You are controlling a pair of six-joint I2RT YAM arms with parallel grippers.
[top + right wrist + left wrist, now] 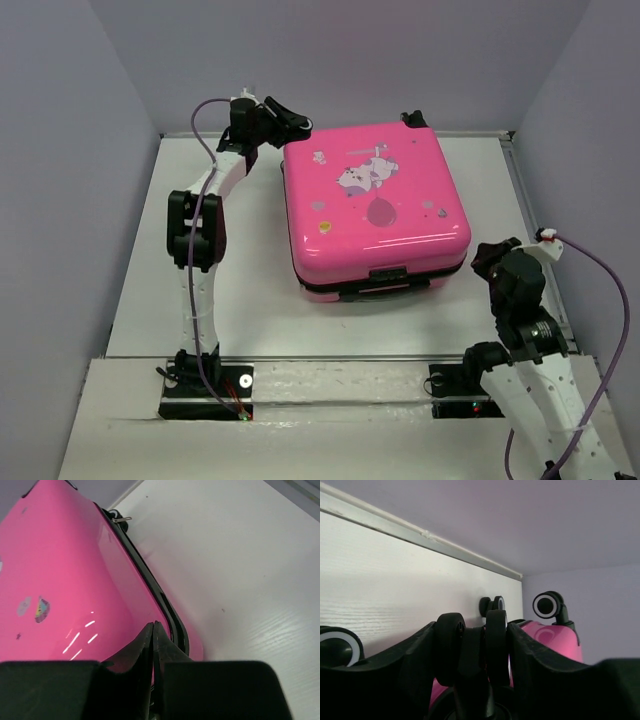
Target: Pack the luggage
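Glossy pink hard-shell luggage [375,215], closed, flat by the table's [250,300] far edge. Left gripper [296,120] clasps 1 round black caster wheel [470,650]; right gripper [153,632] pinched shut, empty, beside the shell's rounded near-right corner.

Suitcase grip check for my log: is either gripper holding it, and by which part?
Left gripper clamps a black wheel on the luggage, far-left corner; right gripper is shut, empty.

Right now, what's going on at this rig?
The pink hard-shell suitcase lies closed and flat on the table. The left gripper grips a caster wheel at its far-left corner. The right gripper is shut and empty, at the suitcase's near-right corner.
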